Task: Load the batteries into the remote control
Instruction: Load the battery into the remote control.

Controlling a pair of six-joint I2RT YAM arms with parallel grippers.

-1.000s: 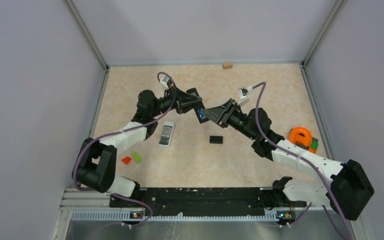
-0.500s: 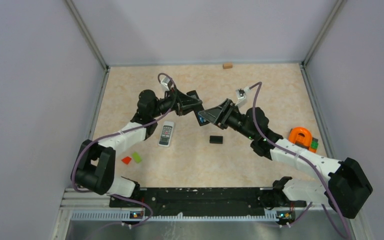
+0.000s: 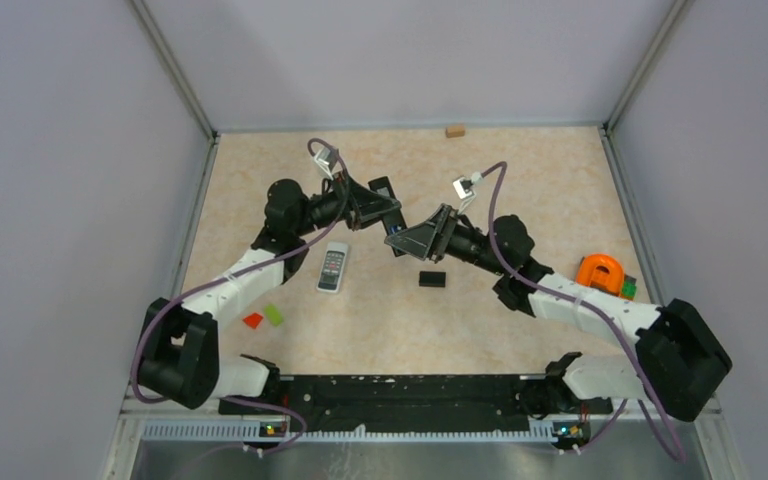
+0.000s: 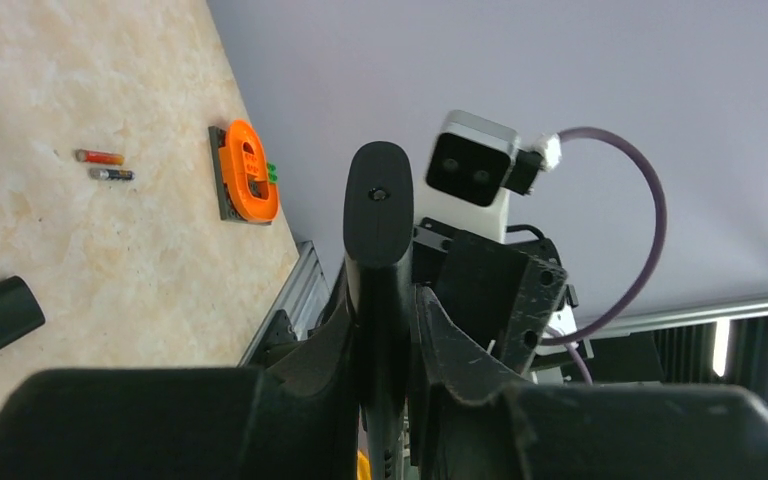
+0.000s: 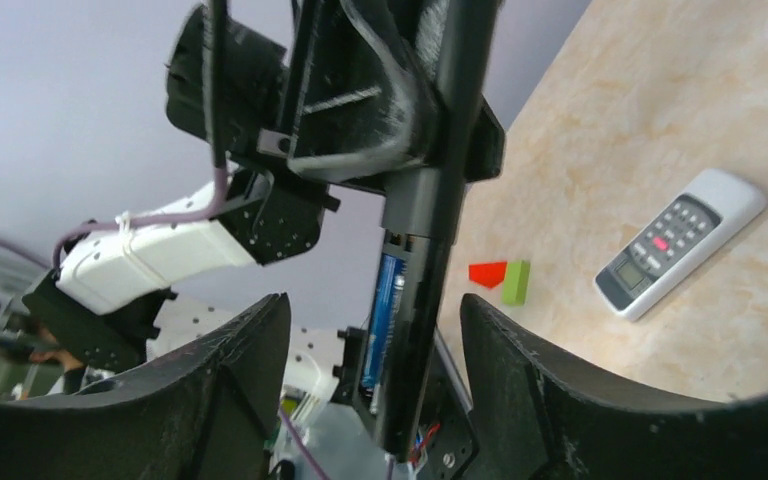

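My left gripper (image 3: 376, 207) is shut on a black remote control (image 3: 388, 203) and holds it above the table, edge-on in the left wrist view (image 4: 380, 240). My right gripper (image 3: 403, 240) is open, its jaws standing on either side of the remote's lower end (image 5: 430, 280) without touching it. A blue battery (image 5: 387, 318) sits in the remote's open compartment. Two more batteries, one red-and-dark (image 4: 98, 157) and one dark (image 4: 110, 174), lie on the table beside an orange object (image 4: 250, 185). In the top view those two are hidden.
A white remote (image 3: 332, 267) lies on the table under the left arm. A small black cover (image 3: 432, 279) lies mid-table. Red (image 3: 252, 320) and green (image 3: 275, 314) blocks lie front left. The orange object (image 3: 600, 270) stands at the right, a wooden block (image 3: 454, 130) at the back wall.
Both grippers have shifted a little toward the front of the table with the black remote between them. The right gripper has opened around the remote's lower end.
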